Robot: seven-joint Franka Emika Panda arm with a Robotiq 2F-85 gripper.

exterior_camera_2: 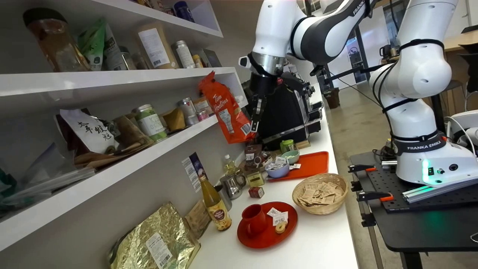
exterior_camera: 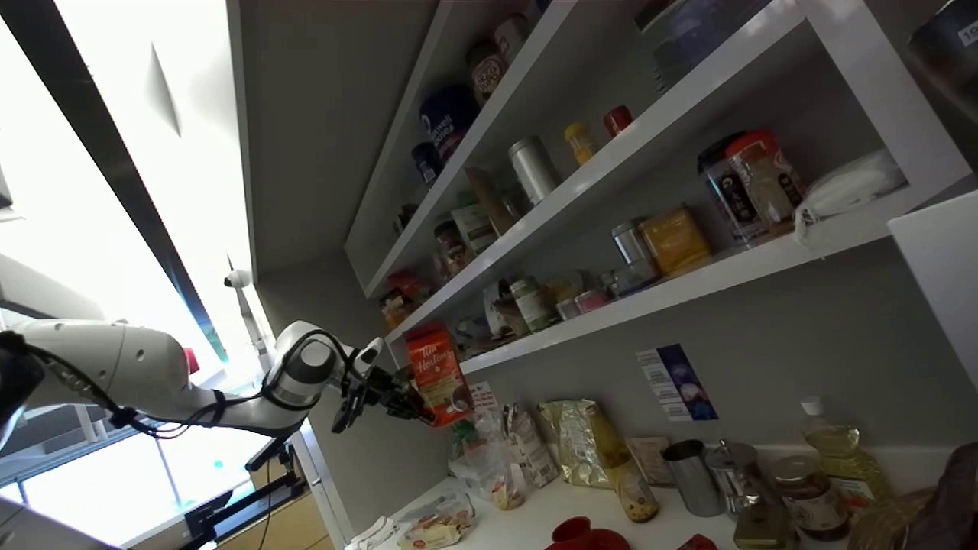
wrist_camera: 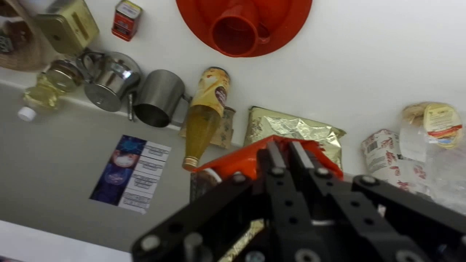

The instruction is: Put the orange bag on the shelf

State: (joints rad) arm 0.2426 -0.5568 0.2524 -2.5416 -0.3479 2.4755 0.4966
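At the end of the arm (exterior_camera_2: 276,33), the gripper (wrist_camera: 286,151) is clenched on the bag (exterior_camera_2: 226,101) near a lower corner, its two fingers (wrist_camera: 275,154) close together. The bag is held aloft at the front edge of the shelf (exterior_camera_2: 112,176), overlapping it in both exterior views; contact between them cannot be told. Its long axis slants off the upright in both exterior views, top end up and to the left. White lettering, right way up, reads "Tim Hortons"; in an exterior view a pale panel (exterior_camera_2: 226,120) lies below the name, with a barcode (exterior_camera_2: 246,129) at the lower corner. On the shelf, a white pack (exterior_camera_2: 87,129) bears Chinese characters, and near it stands a jar (exterior_camera_2: 151,123) with a green-and-white label, print too small to read. Below, on the counter (exterior_camera_2: 321,239), a bottle (exterior_camera_2: 216,209) carries a yellow label and a gold pack (exterior_camera_2: 158,224) a white one, both illegible; a red cup (exterior_camera_2: 254,218) sits on a red plate (exterior_camera_2: 267,241). Higher up, a blue tub (exterior_camera: 451,122) shows "axwell", the rest of its print unclear. Farthest from the bag, the arm's base (exterior_camera_2: 422,164) is marked "FRANKA EMIKA".
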